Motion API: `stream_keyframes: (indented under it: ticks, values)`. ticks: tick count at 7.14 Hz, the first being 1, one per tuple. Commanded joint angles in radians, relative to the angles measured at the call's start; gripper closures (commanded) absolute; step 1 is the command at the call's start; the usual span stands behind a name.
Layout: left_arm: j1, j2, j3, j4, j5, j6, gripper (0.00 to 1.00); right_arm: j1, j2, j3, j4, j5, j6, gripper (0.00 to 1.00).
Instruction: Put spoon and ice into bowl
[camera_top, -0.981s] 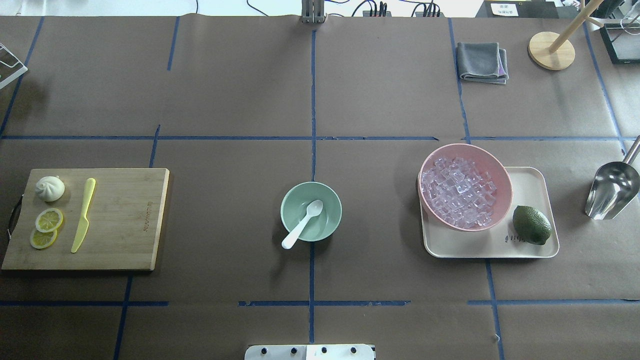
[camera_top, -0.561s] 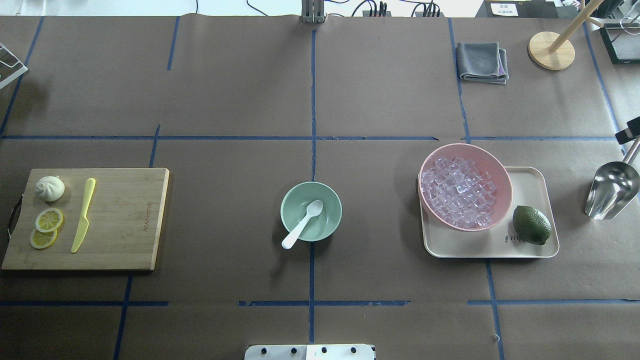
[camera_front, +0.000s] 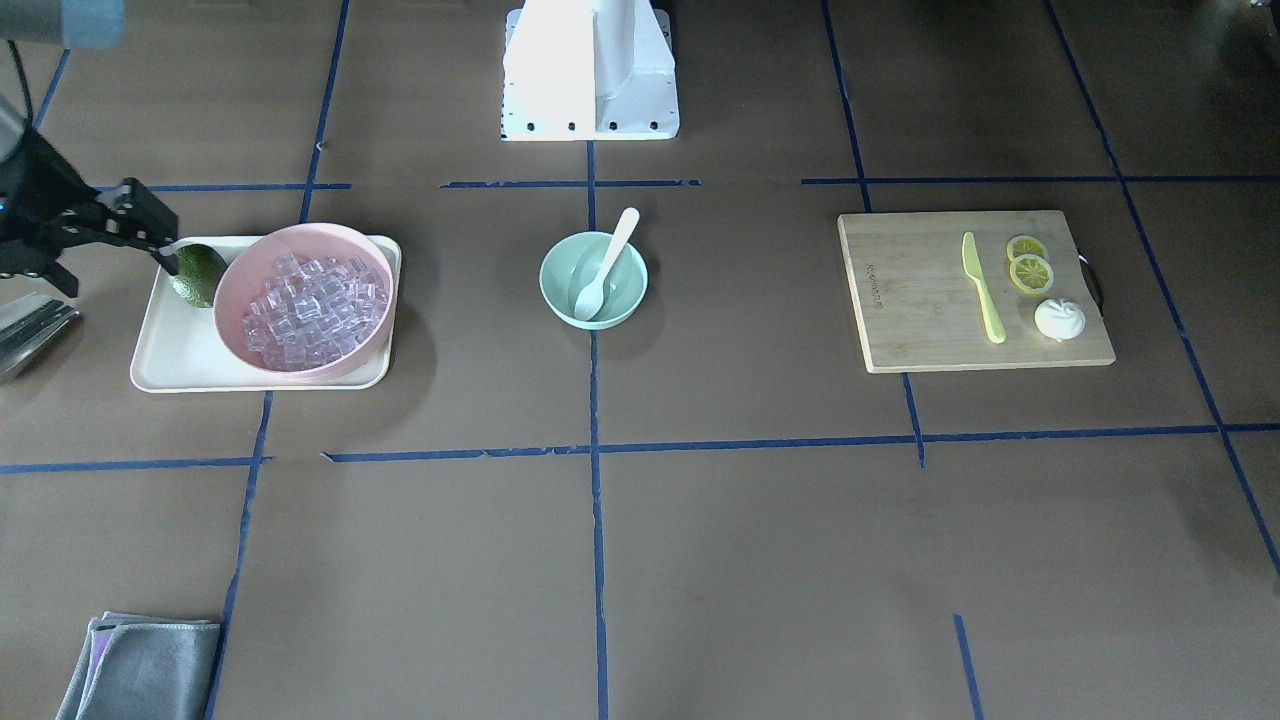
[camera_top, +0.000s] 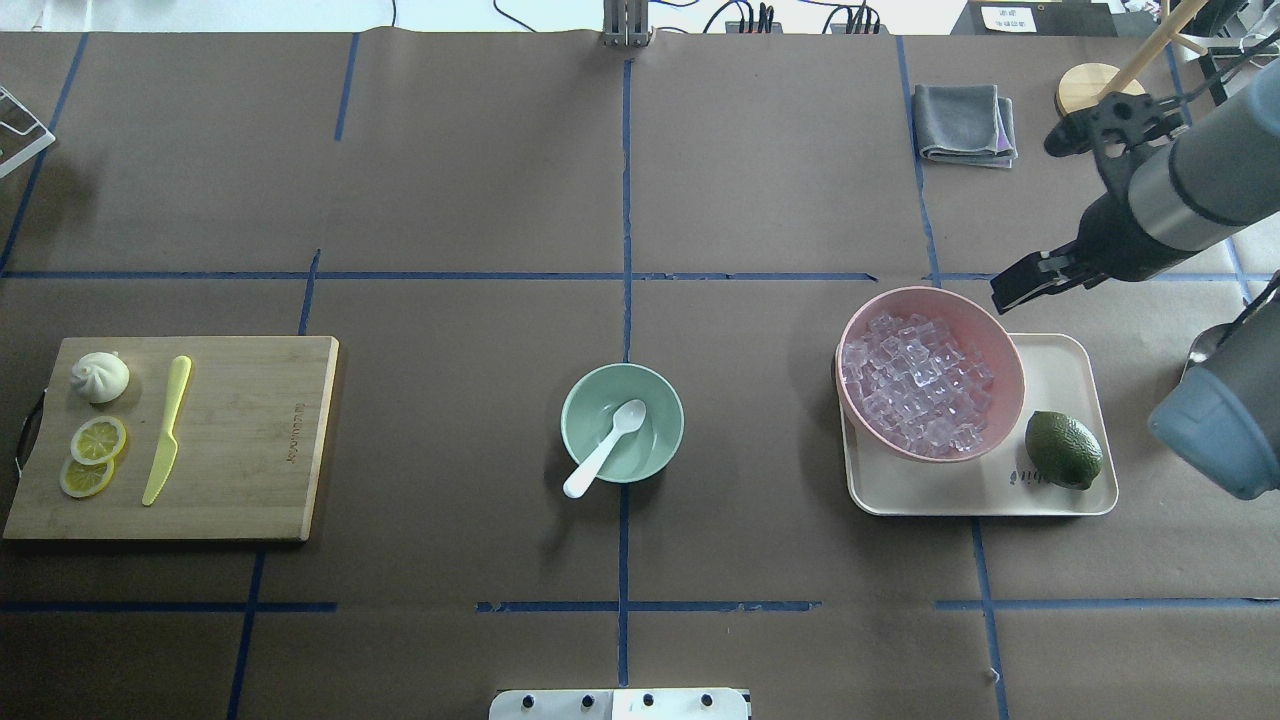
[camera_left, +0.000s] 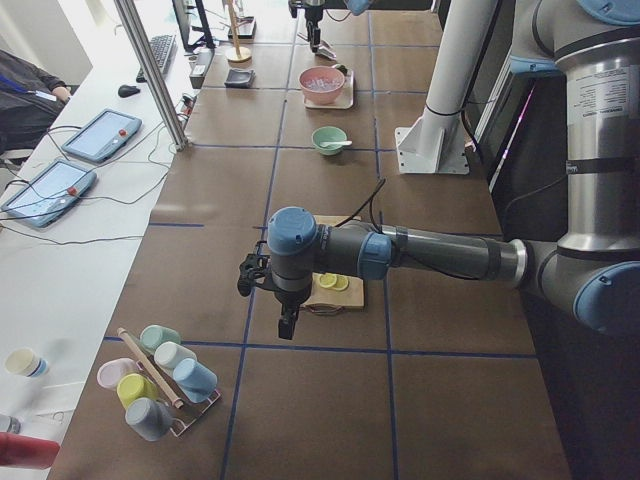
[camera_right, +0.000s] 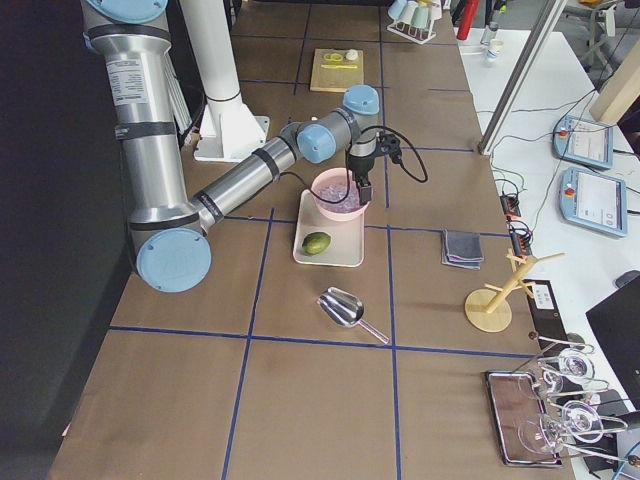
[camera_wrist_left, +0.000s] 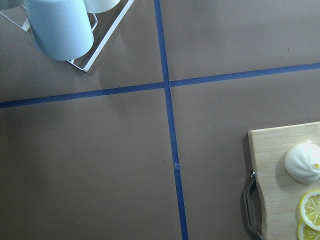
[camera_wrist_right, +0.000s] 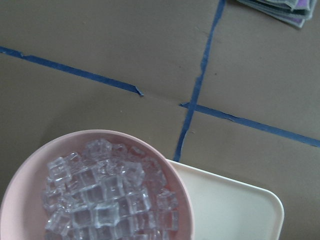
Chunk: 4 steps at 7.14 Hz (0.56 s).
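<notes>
The white spoon (camera_top: 600, 455) lies with its scoop end in the mint-green bowl (camera_top: 575, 400) at the table's middle, its handle leaning over the near rim. I see no ice in that bowl. The ice (camera_top: 920, 385) is a heap of clear cubes in the pink bowl (camera_top: 1005, 345) on a cream tray (camera_top: 1060, 360). My right gripper (camera_top: 1005, 292) hangs over the table just beyond the pink bowl's far right rim; I cannot tell whether it is open. My left gripper (camera_left: 285, 325) shows only in the exterior left view, near the cutting board's outer end; I cannot tell its state.
A lime (camera_top: 1063, 450) lies on the tray. A metal scoop (camera_front: 30, 330) lies right of the tray, partly hidden by my right arm. A cutting board (camera_top: 250, 440) holds a yellow-green knife (camera_top: 168, 428), lemon slices and a bun. A grey cloth (camera_top: 965, 122) and wooden stand (camera_top: 1085, 95) are at the far right.
My right arm has come into the overhead view from the right and its gripper is now beside the pink bowl's far rim. Spoon, bowls and ice have not moved.
</notes>
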Motion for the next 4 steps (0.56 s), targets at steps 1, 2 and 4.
stream_keyframes:
  ticks: [1,2,4]
  values:
    - [0.000,-0.002,-0.001,-0.003,-0.001,0.000,0.00,-0.126,0.024,-0.049,0.030,-0.062,0.038,0.01]
    - [0.000,-0.002,0.000,-0.006,0.001,0.000,0.00,-0.142,0.023,-0.088,0.097,-0.070,0.057,0.01]
    - [0.000,-0.002,-0.001,-0.009,-0.001,0.000,0.00,-0.174,0.024,-0.121,0.162,-0.070,0.110,0.02]
